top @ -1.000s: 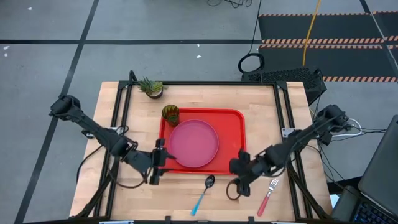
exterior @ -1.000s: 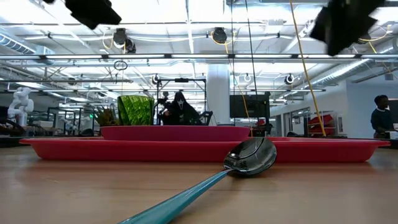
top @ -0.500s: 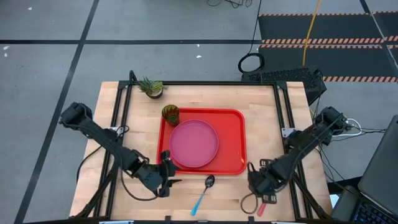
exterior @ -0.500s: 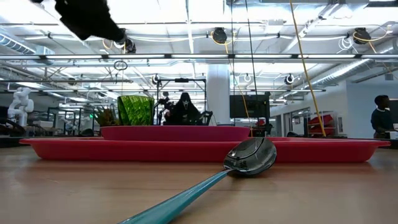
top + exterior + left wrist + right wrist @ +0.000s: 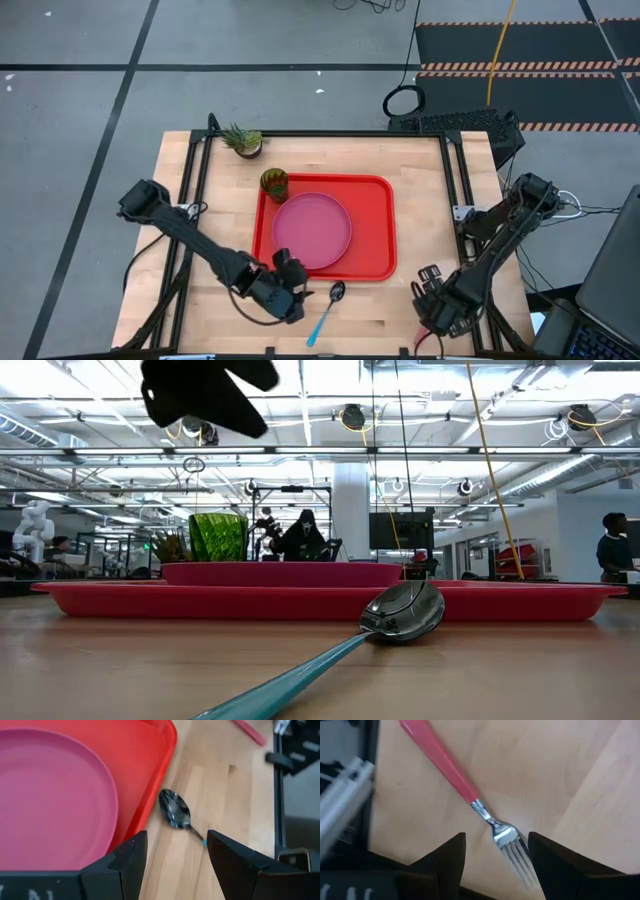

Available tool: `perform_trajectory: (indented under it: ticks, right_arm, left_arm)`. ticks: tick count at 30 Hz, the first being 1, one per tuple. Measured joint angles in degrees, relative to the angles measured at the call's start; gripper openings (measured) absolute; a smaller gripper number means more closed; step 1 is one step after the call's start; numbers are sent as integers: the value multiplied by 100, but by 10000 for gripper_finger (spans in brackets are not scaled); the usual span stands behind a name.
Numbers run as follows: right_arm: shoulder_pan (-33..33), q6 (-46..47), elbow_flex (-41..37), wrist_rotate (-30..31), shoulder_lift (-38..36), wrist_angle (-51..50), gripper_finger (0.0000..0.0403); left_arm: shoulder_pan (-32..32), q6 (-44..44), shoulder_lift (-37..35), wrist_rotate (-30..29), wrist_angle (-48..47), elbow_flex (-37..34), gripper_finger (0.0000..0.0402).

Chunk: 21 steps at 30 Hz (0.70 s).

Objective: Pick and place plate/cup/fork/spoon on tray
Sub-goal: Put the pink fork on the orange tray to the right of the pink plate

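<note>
Both arms have swung toward the table's near edge. The left gripper (image 5: 288, 290), fingers half open, now hovers just at 9 o'clock of the spoon (image 5: 327, 310). The right gripper (image 5: 440, 305), also half open, hangs over the fork (image 5: 470, 800). Farther back, the plate (image 5: 311, 231) and cup (image 5: 274, 184) sit unmoved on the tray (image 5: 375, 230).

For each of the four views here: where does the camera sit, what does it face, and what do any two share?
High: overhead, straight down; both arms, tray, plate.
Low: table height, level; spoon nearest, cup, one arm above.
Left wrist: over left claw; spoon, plate.
Right wrist: over right claw; fork.
Shared: spoon in high, low, left wrist.
</note>
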Motion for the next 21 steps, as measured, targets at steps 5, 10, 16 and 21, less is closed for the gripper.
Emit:
perform_trajectory:
  ticks: [5, 10, 16, 21]
  right_arm:
    - [164, -318, -395, -13, 1, 567, 208]
    - [332, -753, -623, 163, 0, 818, 208]
    - [384, -1295, -769, 603, 0, 1078, 208]
    - [408, -1465, -1022, 612, 0, 1569, 208]
  left_arm:
    - [38, -664, 310, 10, 141, 41, 209]
    - [-80, -1375, 554, 48, 232, 40, 209]
    - [-142, -1726, 565, -16, 261, 38, 209]
    - [-133, -1776, 565, -14, 237, 38, 209]
